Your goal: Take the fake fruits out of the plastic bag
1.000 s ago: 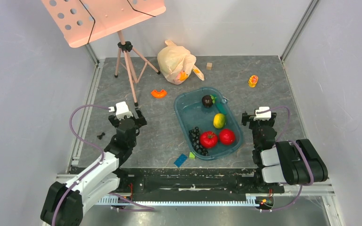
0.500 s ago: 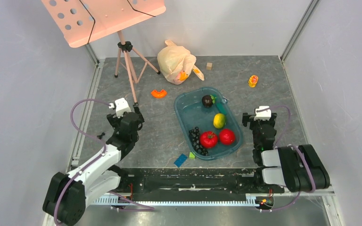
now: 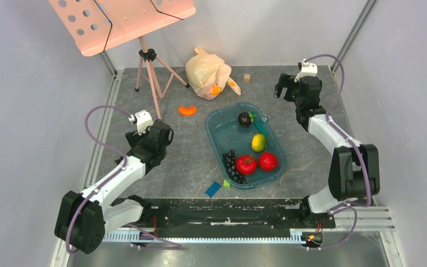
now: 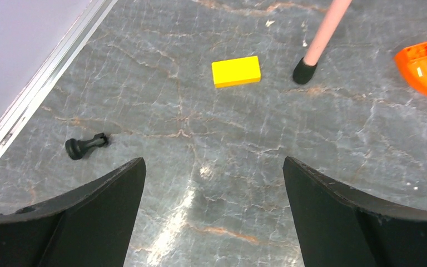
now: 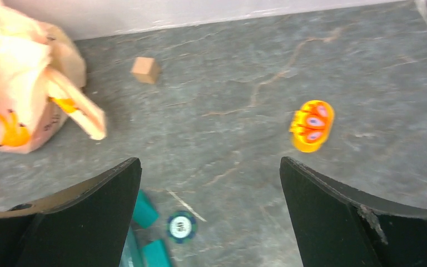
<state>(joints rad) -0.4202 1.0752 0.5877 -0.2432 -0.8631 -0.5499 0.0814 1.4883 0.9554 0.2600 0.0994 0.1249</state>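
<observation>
The plastic bag (image 3: pixel 207 75) lies bunched at the back of the table, cream with orange-yellow print, and also shows at the left of the right wrist view (image 5: pixel 16 94). I cannot see what is inside it. A yellow lemon (image 3: pixel 259 142) and two red fruits (image 3: pixel 246 164) lie in the teal tray (image 3: pixel 217 119) with a dark plum (image 3: pixel 245 118) and black grapes (image 3: pixel 232 166). My left gripper (image 3: pixel 162 134) (image 4: pixel 214 164) is open and empty over bare table at the left. My right gripper (image 3: pixel 283 88) (image 5: pixel 210 164) is open and empty, to the right of the bag.
A pink music stand (image 3: pixel 122 19) stands on a tripod at the back left, one leg (image 4: pixel 318 41) ahead of my left gripper. Small pieces are scattered about: an orange curved piece (image 3: pixel 187 110), a yellow brick (image 4: pixel 236 71), a wooden cube (image 5: pixel 145 69), an orange toy (image 5: pixel 311 125), a chip (image 5: pixel 180 226) and a blue brick (image 3: pixel 213 189).
My right arm has swung from the near right of the tray out to the back right, near the bag. My left gripper has shifted slightly and turned. The bag and the fruits have not moved.
</observation>
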